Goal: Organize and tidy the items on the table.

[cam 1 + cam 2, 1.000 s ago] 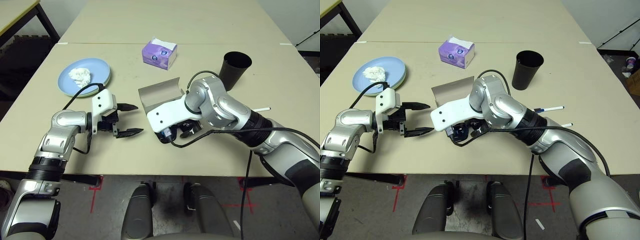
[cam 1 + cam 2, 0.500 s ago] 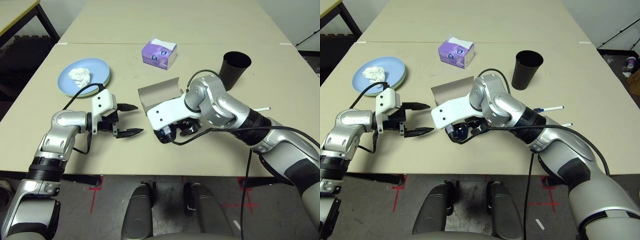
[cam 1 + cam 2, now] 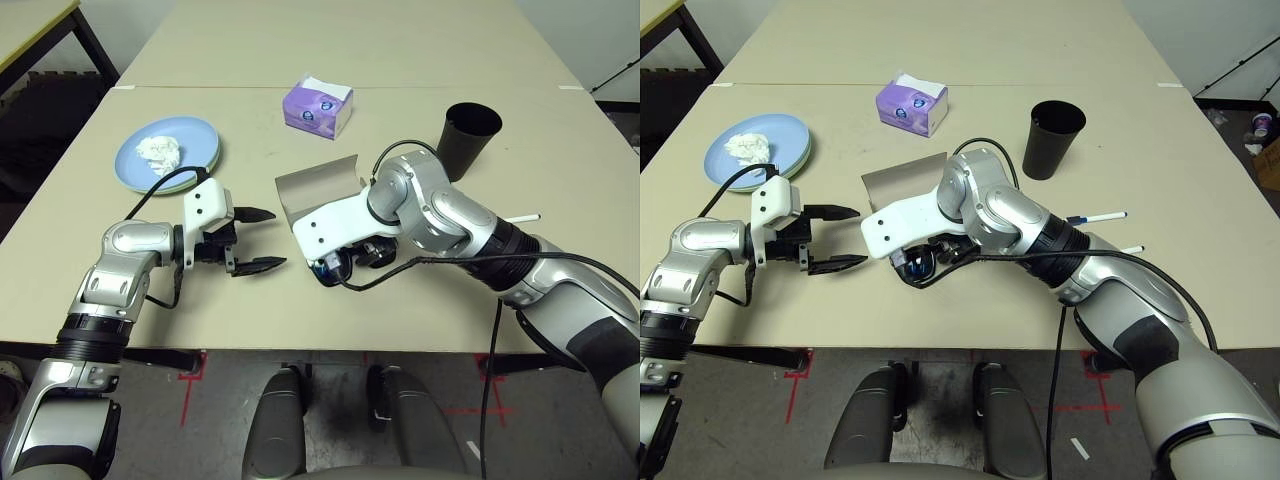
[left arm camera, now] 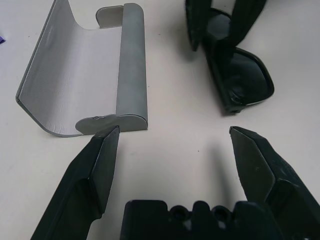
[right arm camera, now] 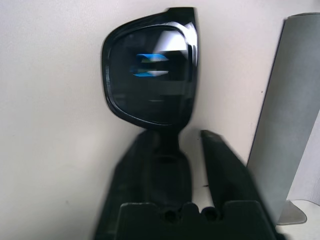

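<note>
Black sunglasses (image 5: 150, 80) lie on the beige table (image 3: 420, 60) near its front edge, just in front of the open grey glasses case (image 3: 315, 185). My right gripper (image 3: 345, 262) is down on the sunglasses (image 4: 240, 75), its fingers about half open and closing on the frame. About a hand's width to their left my left gripper (image 3: 255, 240) hovers open and holds nothing. A crumpled white tissue (image 3: 160, 150) rests on the light blue plate (image 3: 195, 135), which sits on a pale green plate (image 3: 218, 152) at the left. The black cup (image 3: 470, 135) stands upright at the right, and two white pens (image 3: 1100, 216) lie by my right forearm.
A purple tissue box (image 3: 318, 106) stands behind the case. A second table (image 3: 350, 40) adjoins the far edge, and a yellow-edged, black-framed table (image 3: 40, 25) is at the far left. The table's front edge runs close under both grippers.
My right gripper's fingers have closed from wide open to about half open, and the hand has shifted slightly left. The left arm has not moved.
</note>
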